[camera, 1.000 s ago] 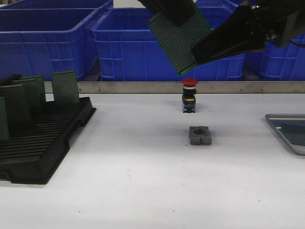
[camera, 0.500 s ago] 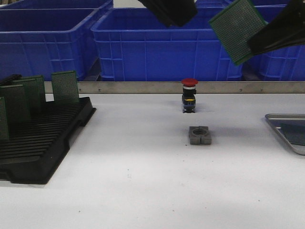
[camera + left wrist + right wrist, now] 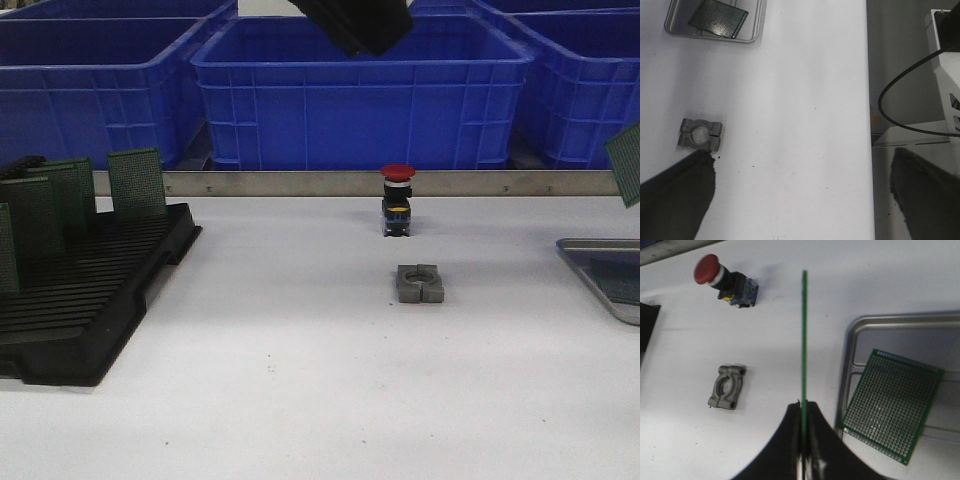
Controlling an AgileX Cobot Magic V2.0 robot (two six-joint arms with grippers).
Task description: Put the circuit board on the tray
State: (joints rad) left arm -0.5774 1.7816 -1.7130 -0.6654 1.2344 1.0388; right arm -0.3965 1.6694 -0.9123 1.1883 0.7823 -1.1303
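Note:
My right gripper (image 3: 804, 412) is shut on a green circuit board (image 3: 804, 340), seen edge-on and held above the table just beside the silver tray's rim (image 3: 890, 321). Only a corner of this board (image 3: 628, 165) shows at the front view's right edge, above the tray (image 3: 585, 247). A second green board (image 3: 892, 405) lies flat in the tray. It also shows in the left wrist view (image 3: 717, 17), inside the tray (image 3: 756, 30). My left gripper (image 3: 800, 200) is open and empty, high over the table's middle.
A grey metal clamp block (image 3: 419, 283) and a red push button (image 3: 398, 200) sit mid-table. A black slotted rack (image 3: 90, 300) with several upright green boards stands at the left. Blue bins (image 3: 360, 95) line the back. The table edge (image 3: 867, 125) runs near my left gripper.
My right gripper has carried the board to the right and lower, almost out of the front view, toward the tray. The left arm has not moved.

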